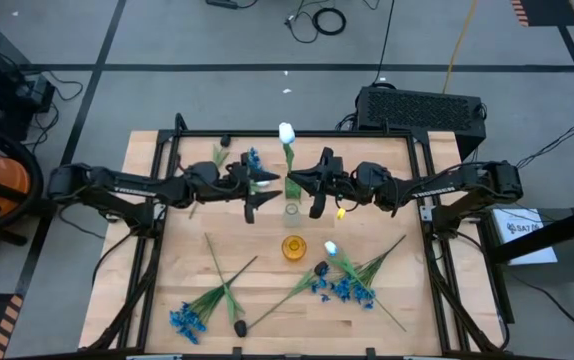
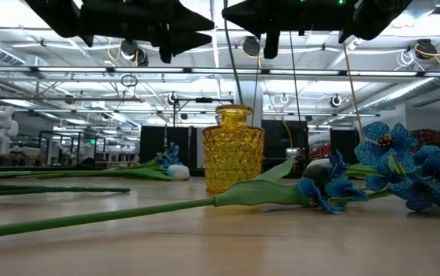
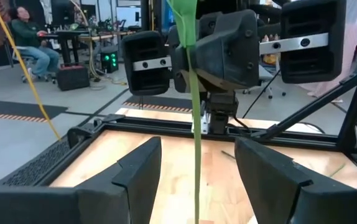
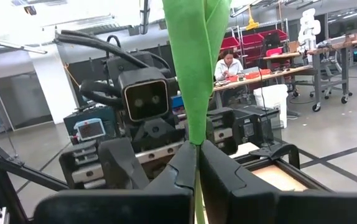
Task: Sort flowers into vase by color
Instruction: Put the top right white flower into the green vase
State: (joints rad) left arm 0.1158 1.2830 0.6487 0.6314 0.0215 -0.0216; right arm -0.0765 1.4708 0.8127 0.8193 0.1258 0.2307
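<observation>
Right pincer (image 4: 196,163) pinching white tulip (image 1: 287,133), upright

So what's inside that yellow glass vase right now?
Nothing shows above the yellow vase's neck, and no stems show through the patterned glass. The white tulip is held above the table by the right gripper, over a clear vase.

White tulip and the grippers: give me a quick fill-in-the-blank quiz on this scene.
1. The right gripper is ___ on the stem of the tulip.
2. The left gripper is ___, with the stem just beyond its fingertips.
3. The vase on the table is ___ in colour.
Missing words: shut; open; yellow.
</observation>
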